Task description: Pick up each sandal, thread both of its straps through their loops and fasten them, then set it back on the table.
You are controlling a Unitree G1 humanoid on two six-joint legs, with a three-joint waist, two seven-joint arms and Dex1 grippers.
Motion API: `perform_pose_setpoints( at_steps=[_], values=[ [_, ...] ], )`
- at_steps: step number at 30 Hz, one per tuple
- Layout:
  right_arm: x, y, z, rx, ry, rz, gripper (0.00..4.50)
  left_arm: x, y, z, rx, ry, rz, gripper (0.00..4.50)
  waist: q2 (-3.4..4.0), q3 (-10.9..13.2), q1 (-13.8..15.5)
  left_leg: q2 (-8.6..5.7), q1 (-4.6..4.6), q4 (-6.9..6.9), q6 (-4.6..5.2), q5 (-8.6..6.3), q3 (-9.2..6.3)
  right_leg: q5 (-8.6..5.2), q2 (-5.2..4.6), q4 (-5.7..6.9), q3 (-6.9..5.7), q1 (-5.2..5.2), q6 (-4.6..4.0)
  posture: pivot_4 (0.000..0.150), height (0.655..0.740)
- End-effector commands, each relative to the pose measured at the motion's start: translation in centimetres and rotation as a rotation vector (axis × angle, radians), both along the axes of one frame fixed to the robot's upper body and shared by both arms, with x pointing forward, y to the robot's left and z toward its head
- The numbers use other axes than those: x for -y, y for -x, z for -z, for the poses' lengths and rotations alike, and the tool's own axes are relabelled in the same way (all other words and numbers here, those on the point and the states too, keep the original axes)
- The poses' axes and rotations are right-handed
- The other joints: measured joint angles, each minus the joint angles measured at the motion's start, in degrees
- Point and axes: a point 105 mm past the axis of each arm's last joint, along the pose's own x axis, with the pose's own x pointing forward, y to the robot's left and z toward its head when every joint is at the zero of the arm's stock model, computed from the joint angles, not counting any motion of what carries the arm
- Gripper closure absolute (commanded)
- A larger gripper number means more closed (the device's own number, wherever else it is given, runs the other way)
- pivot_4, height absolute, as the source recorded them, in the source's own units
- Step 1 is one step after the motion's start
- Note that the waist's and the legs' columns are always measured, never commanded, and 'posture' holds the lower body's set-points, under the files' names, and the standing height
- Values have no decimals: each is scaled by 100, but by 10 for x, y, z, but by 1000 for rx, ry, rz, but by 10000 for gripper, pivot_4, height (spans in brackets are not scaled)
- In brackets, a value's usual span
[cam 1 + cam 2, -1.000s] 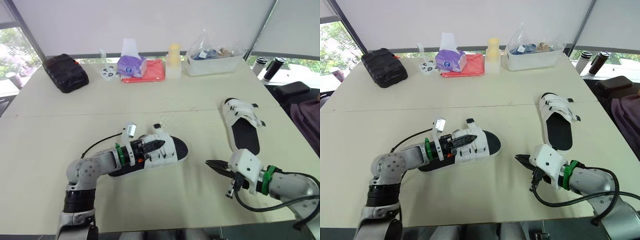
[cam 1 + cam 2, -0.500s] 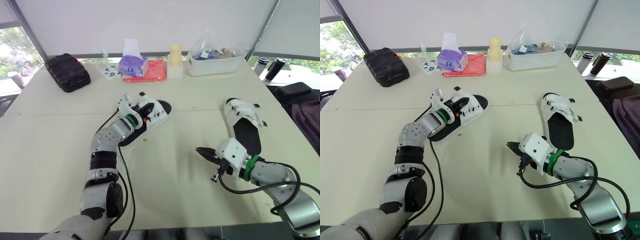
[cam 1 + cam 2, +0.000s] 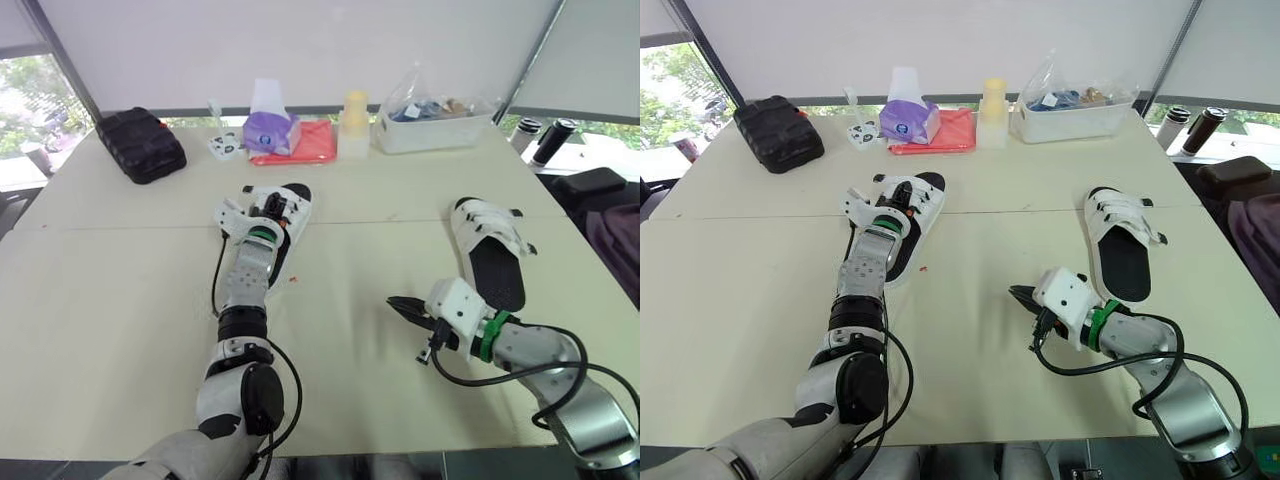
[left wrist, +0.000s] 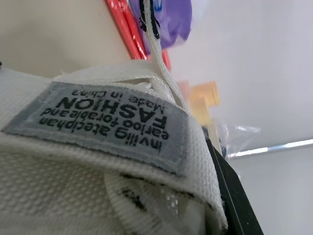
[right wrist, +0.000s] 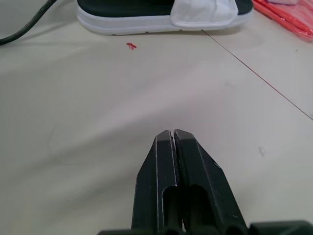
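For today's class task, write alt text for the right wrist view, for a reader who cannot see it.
The right claw, its two black fingers shut together, points across a beige table toward a white sandal with a black footbed. A tiny red speck lies on the table just before the sandal, and a black cable curves off beside it.

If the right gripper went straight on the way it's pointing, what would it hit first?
Probably the sole edge of the white sandal at the left gripper; bare table lies between.
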Motion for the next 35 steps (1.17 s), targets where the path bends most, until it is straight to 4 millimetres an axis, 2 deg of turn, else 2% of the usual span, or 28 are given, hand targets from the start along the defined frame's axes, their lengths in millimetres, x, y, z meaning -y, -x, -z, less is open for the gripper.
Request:
perform_pose_setpoints(
  at_steps=[1, 7, 8, 12, 17, 20, 22, 24, 28, 32, 35],
  values=[
    [1, 0, -7, 41, 1, -6, 45000, 22, 6, 17, -20, -14, 58, 32040, 0, 0, -2, 0, 0, 6, 0, 0, 1, 0, 1, 8, 1, 0, 0, 1500, 7400],
    [3, 0, -4, 37, 4, -3, 45000, 12, 10, 33, -97, -90, 48, 1534, 0, -4, -15, 1, 0, 44, 9, -5, 6, 1, 6, 35, 7, 2, -1, 1500, 7400],
    [2, 1, -4, 35, 3, -4, 45000, 14, 13, 35, -118, -150, 85, 489, 4, -19, -28, 1, 4, 46, 9, -5, 6, 1, 6, 35, 8, 6, -1, 1500, 7400],
    [4, 2, -2, 30, 0, -2, 45000, 16, 40, 39, -186, -345, 236, 489, 9, -62, -58, 8, 18, 44, 18, -10, 23, 2, 11, 38, 29, 12, -1, 1500, 7400],
    [7, 0, 2, 22, 0, 2, 45000, -2, 78, 33, -166, -636, 317, 489, 11, -78, -150, 14, 40, 48, 19, -11, 36, 2, 11, 52, 43, 23, -1, 1500, 7400],
    [10, -3, 4, 19, -8, 9, 45000, -8, 97, 19, -68, -911, 381, 489, 12, -78, -178, 13, 66, 46, 20, -11, 49, 2, 17, 56, 49, 40, -2, 1500, 7400],
    [18, -9, 2, 1, -84, 62, 45000, -13, 117, 2, 96, -1126, 459, 489, 8, -76, -206, 19, 79, 41, 20, -12, 62, 4, 28, 61, 60, 42, -6, 1500, 7400],
    [25, -14, -1, -14, -159, 105, 45000, -16, 134, -3, 199, -1247, 534, 489, 16, -78, -257, 35, 85, 34, 20, -12, 71, 5, 41, 62, 67, 42, -13, 1500, 7400],
    [35, -17, -10, -58, -281, 140, 45000, -35, 155, 6, 209, -1261, 598, 489, 30, -86, -275, 39, 94, 33, 31, -18, 84, 5, 28, 61, 81, 49, -14, 1500, 7400],
    [44, -12, -7, -137, -360, 159, 45000, -52, 181, 22, 165, -1250, 648, 489, 30, -86, -291, 47, 93, 33, 78, -44, 92, 4, 32, 55, 93, 45, -14, 1500, 7400],
    [45, -8, -3, -186, -389, 160, 45000, -61, 188, 29, 136, -1232, 625, 489, 31, -86, -283, 46, 94, 35, 94, -54, 96, 5, 28, 54, 96, 47, -14, 1500, 7400]
  ],
)
